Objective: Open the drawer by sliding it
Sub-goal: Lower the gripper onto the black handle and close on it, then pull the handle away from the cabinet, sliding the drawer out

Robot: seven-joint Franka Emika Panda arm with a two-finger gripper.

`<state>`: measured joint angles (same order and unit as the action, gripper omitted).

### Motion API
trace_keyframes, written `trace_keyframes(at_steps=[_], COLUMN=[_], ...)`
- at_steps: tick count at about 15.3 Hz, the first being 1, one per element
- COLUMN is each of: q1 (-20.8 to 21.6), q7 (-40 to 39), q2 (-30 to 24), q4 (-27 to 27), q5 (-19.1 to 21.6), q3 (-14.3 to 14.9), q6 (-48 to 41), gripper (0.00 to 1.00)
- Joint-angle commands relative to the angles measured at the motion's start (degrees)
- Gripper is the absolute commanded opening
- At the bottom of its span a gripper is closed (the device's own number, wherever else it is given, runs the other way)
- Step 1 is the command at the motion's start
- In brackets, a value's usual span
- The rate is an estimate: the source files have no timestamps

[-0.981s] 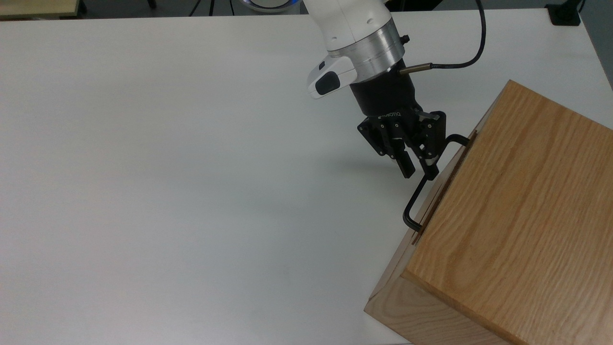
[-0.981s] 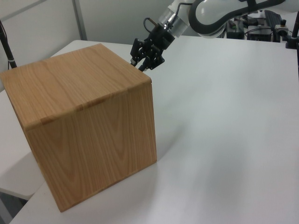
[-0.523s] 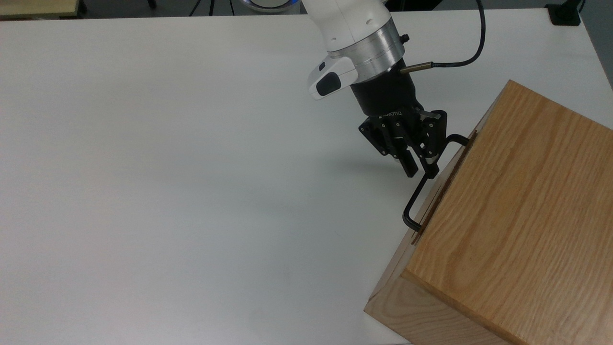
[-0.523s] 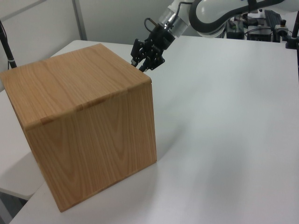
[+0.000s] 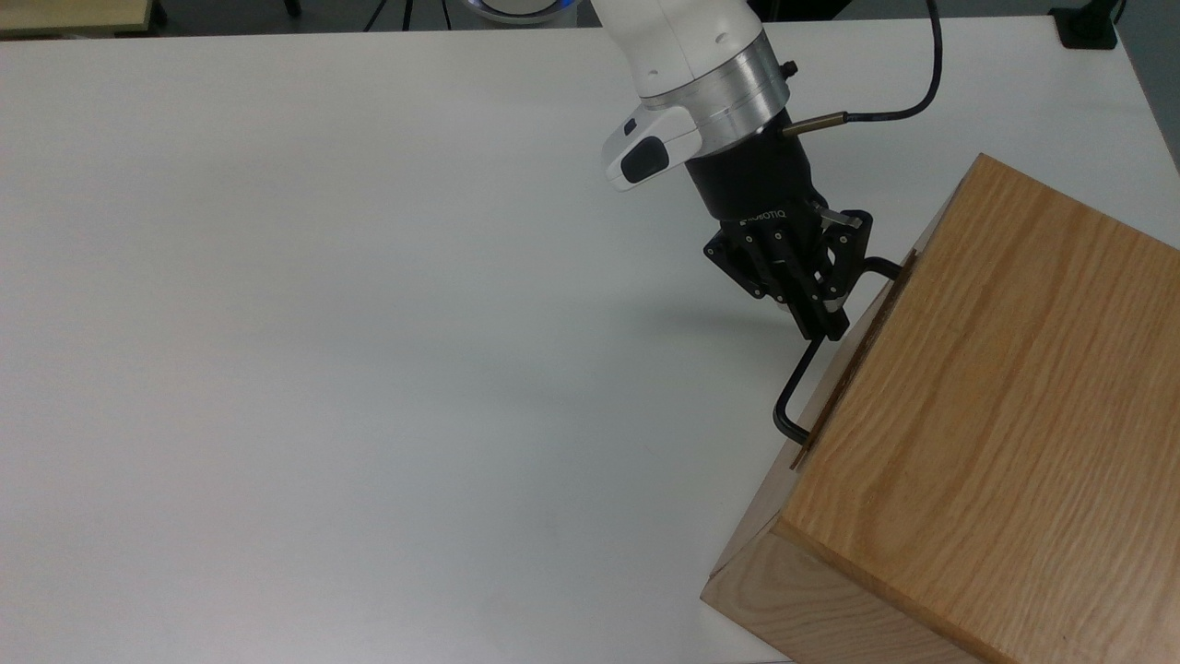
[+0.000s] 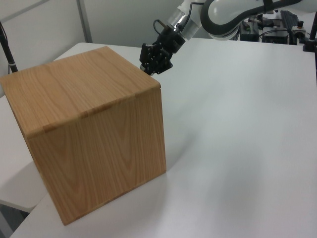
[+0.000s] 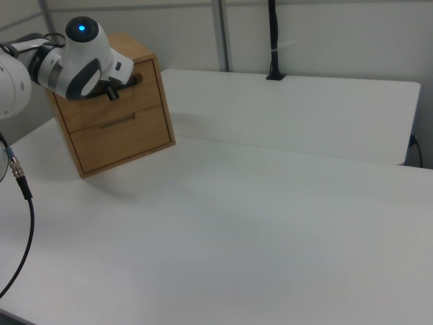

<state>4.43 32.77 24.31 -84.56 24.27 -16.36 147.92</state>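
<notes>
Running diagonally along the upper front edge of the oak-grain box (image 5: 996, 406), the drawer's black bar handle (image 5: 795, 387) sets the long axis: in the top view it goes from the upper right down to the lower left, parallel to the box front. The drawer (image 7: 101, 96) sits in the top slot of the box, front panel about flush with the casing, facing the open white table (image 5: 323, 323). In the right view a second panel with a thin slot pull lies directly below it.

Handle is a U-shaped round metal bar, matte black, with rounded corners; its two short legs enter the panel and the long span stands just off the wood. The panel is flat, light oak with fine straight grain. The box is a plain cube, its top grain running lengthwise, with paler end grain at the near corner in the top view.

The gripper (image 5: 823, 318) — black, two-fingered, on a silver wrist ring and white arm — comes at the handle from the table side, tilted down toward the box. Its fingers (image 5: 815, 314) are drawn narrow around the upper half of the bar, closed onto it. In the left view the gripper (image 6: 154, 63) is at the far top edge of the box, touching it or just beside it — cannot tell which.
</notes>
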Motion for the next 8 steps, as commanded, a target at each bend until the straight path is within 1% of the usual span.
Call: trace_keyframes(at_steps=[1,6,8], q1=[-1.61,-4.68,-6.26], q7=[-1.83,-4.46,-4.73], q2=[-1.8,-6.81,-8.13], q4=[-2.53,-9.82,-11.59], q5=[0.34,0.51,0.52], q3=[-0.25,-0.34,-0.34], q6=[-1.58,-1.84,-3.94], gripper=[0.19,0.19,0.19])
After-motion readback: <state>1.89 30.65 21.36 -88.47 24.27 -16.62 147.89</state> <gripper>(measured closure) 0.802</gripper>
